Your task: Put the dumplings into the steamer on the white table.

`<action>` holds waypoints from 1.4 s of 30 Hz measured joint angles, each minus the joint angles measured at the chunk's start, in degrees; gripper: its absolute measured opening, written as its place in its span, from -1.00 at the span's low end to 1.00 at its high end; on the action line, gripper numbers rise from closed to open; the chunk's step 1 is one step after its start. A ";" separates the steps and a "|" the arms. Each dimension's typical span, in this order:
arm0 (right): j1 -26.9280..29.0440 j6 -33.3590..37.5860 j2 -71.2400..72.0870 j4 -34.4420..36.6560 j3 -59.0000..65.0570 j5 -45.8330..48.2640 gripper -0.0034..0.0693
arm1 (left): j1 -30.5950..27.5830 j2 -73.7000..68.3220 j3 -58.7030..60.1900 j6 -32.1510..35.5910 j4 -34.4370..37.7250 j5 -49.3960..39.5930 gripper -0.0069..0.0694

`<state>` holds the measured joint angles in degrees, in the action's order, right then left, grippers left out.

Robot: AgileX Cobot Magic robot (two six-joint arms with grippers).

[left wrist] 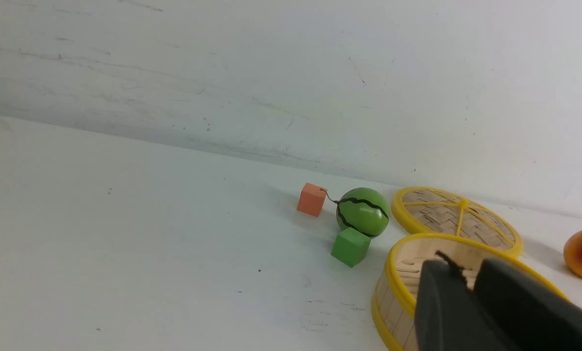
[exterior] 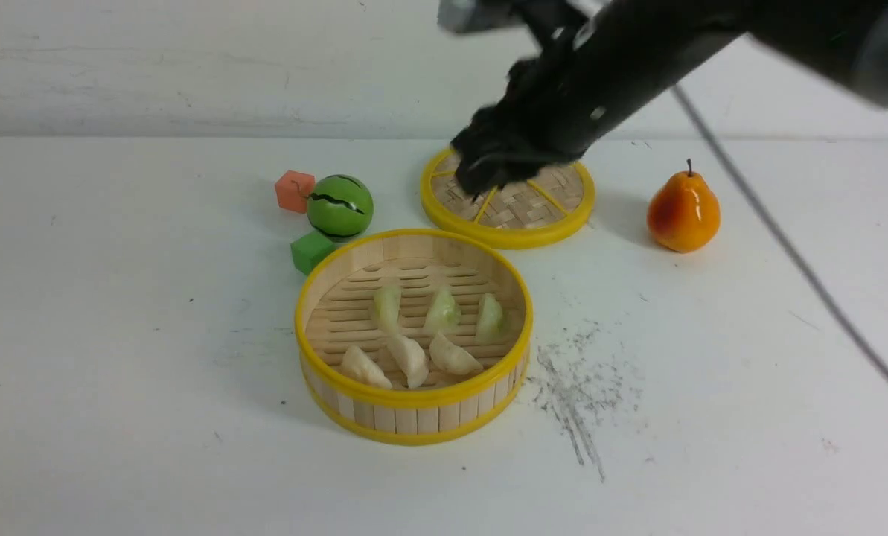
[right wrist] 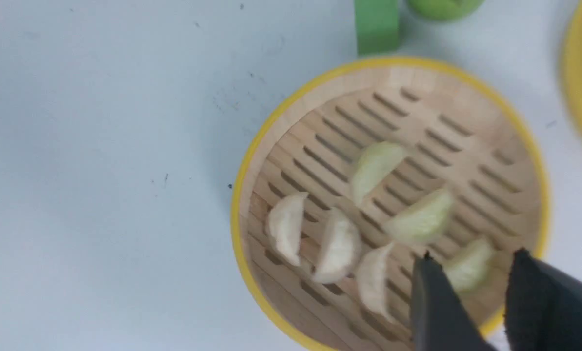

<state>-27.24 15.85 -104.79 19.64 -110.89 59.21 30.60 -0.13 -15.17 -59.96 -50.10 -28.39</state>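
The white bench (exterior: 116,417) under me is scuffed, with a dark smear of specks lower right of centre in the front view and bare room along the bottom edge. At centre sits the steamer (exterior: 414,406), one basket holding all six dumplings (exterior: 410,357): three cream ones in the nearer row, three pale green behind. Just above-left of it stand one green cube (exterior: 311,251), one striped green ball (exterior: 339,206) and one orange cube (exterior: 295,190). Above-right lies the single woven lid (exterior: 518,223), with one orange pear (exterior: 682,212) at the right. My right gripper (right wrist: 471,273) hangs parted and empty above the basket (blurred in the front view). My left gripper (left wrist: 471,278) looks nearly pinched together, holding nothing. A plain white wall (exterior: 190,67) closes the upper frame.
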 joint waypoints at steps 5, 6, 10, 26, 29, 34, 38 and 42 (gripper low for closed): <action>0.38 1.46 12.22 -7.72 2.77 6.82 -0.92 | 0.00 0.00 0.00 0.00 0.00 0.00 -0.57; 0.50 1.46 15.60 -8.62 6.07 7.37 -0.95 | 0.00 0.00 0.00 0.00 0.00 0.00 -0.57; 0.68 1.46 24.69 -9.51 18.57 4.77 -0.96 | 0.00 0.00 0.00 0.00 0.00 -0.05 -0.55; 0.68 1.46 70.37 -8.60 79.14 -34.70 -0.93 | 0.00 0.00 0.00 0.00 -0.06 -0.38 -0.52; 0.68 1.46 74.25 -8.52 85.35 -35.23 -0.92 | 0.00 0.00 0.00 0.00 -0.06 -0.44 -0.51; 0.68 0.91 79.04 -12.99 93.87 -34.70 -0.91 | 0.00 0.00 0.00 0.00 -0.06 -0.49 -0.50; 0.68 -3.58 82.48 -16.13 95.92 -33.38 -0.91 | 0.00 0.00 0.00 0.00 -0.06 -0.49 -0.50; 0.68 -10.82 86.24 -21.78 97.70 -34.05 -0.91 | 0.00 0.00 0.00 0.00 -0.06 -0.49 -0.50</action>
<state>-26.56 5.03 -18.55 -2.14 -13.18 25.17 30.60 -0.13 -15.17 -59.96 -50.16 -28.88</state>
